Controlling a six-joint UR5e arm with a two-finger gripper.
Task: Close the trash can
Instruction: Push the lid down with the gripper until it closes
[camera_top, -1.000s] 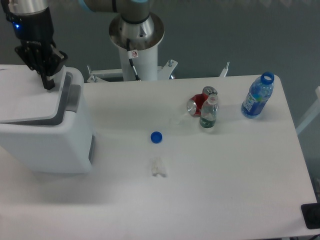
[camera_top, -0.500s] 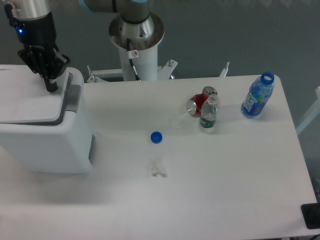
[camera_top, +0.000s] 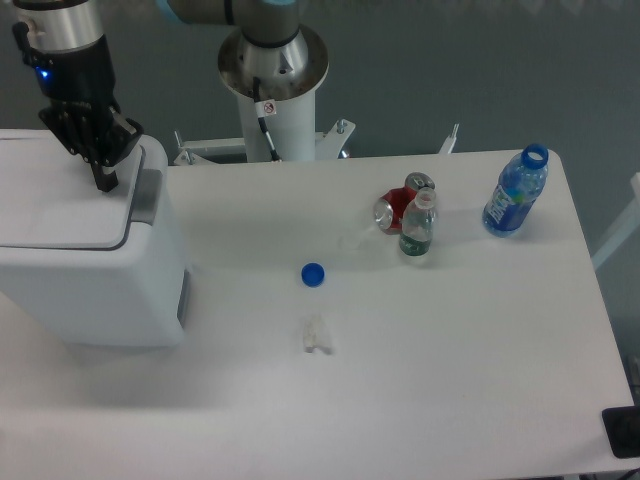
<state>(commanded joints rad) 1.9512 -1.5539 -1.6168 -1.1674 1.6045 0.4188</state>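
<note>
The trash can (camera_top: 95, 270) is a large white boxy bin at the table's left edge. Its flat white lid (camera_top: 55, 200) lies down on top, with the grey strip (camera_top: 146, 195) along its right side. My gripper (camera_top: 103, 181) points steeply down at the lid's right edge, just left of the grey strip. Its dark fingers are together and hold nothing. The tips look to be touching the lid.
A blue bottle cap (camera_top: 313, 273) and a small clear object (camera_top: 317, 335) lie mid-table. A red can (camera_top: 393, 209) lies on its side and a small green-labelled bottle (camera_top: 417, 228) and an open blue bottle (camera_top: 515, 194) stand at the right. The robot base (camera_top: 273, 80) rises behind.
The lid has gone from slightly raised to flat on the can. My gripper has shifted a little to the right and lower along the lid's opening side.
</note>
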